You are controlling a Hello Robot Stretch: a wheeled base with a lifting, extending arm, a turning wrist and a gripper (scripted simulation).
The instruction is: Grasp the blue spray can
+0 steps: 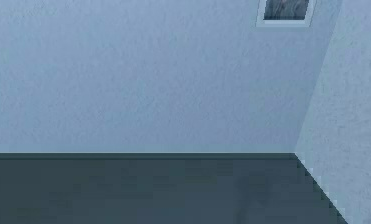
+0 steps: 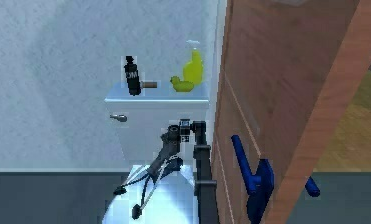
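On the arm side view I have a white toilet (image 2: 153, 120) against the pale wall, and four things stand on its tank lid, one of each. At the lid's left is a dark can (image 2: 131, 75), upright, with large pale lettering on its body. It is the only can shape I see, though its colour reads nearer black than blue. Just beside it to the right lies a small brown thing (image 2: 148, 86), and well right of that stand a yellow duck and a yellow-green spray bottle (image 2: 193, 70) with a trigger head. There is one flush lever (image 2: 118, 117) on the tank's front.

The arm (image 2: 201, 175) rises along the edge of a brown wooden door (image 2: 283, 90), which takes up the view's right side. Low against that door there is one blue thing (image 2: 255, 178) with a slanted bar, and I can't name it.

The fingers (image 2: 148, 178) reach down and left in front of the toilet, well below the can and with the tank between them. I cannot tell whether they are spread or pressed together, nor whether they hold anything.

Ahead I see a pale blue wall (image 1: 143, 80), a dark floor (image 1: 143, 190) and one framed picture (image 1: 286, 11) up near the corner.
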